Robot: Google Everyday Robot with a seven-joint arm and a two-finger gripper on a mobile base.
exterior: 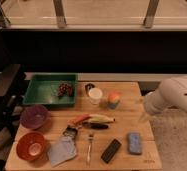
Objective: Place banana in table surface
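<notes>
The pale-yellow banana (101, 118) lies near the middle of the light wooden table surface (127, 124). An orange-red carrot-like object (79, 119) lies at its left end and a black-handled utensil (95, 125) just in front of it. My white arm (173, 97) reaches in from the right. My gripper (143, 116) hangs at the arm's left end, over the table's right edge. It is well to the right of the banana and apart from it, and holds nothing that I can see.
A green tray (41, 96) with grapes (64, 89) sits at the back left. A white cup (95, 95) and an orange-topped can (114, 100) stand behind the banana. A purple bowl (34, 116), orange bowl (31, 145), grey cloth (62, 150), fork (90, 145), black block (111, 150) and blue sponge (134, 142) lie along the left and front.
</notes>
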